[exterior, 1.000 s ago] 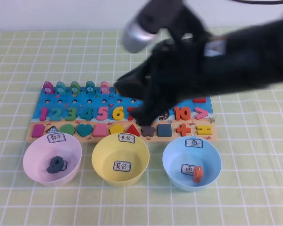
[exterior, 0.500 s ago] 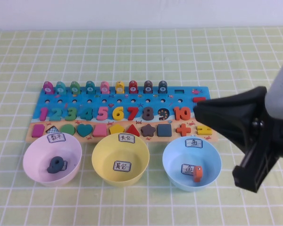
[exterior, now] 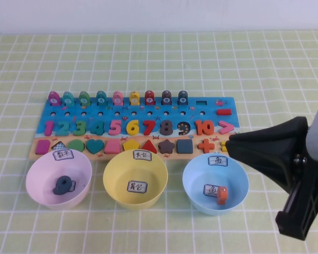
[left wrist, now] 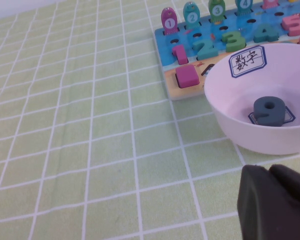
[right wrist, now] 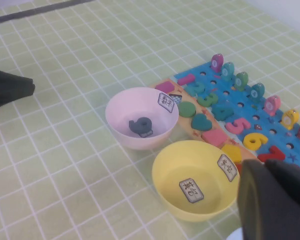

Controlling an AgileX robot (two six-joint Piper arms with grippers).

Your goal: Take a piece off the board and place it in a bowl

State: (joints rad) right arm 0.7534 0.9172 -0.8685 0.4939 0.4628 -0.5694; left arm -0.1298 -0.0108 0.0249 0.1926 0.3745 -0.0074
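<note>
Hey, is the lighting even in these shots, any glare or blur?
High view: even light, no glare; the shut right gripper is a dark shape at the right end of the board. Left wrist view: the left gripper is a blurred black mass near the pink bowl; the grey 9 inside reads clearly.

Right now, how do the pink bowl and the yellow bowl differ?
The pink bowl holds a dark grey number piece; the yellow bowl holds no piece, only the label stuck inside it. The pink bowl sits at the board's left end, the yellow bowl near its middle. Both are round, upright, and carry white labels with Chinese characters.
</note>
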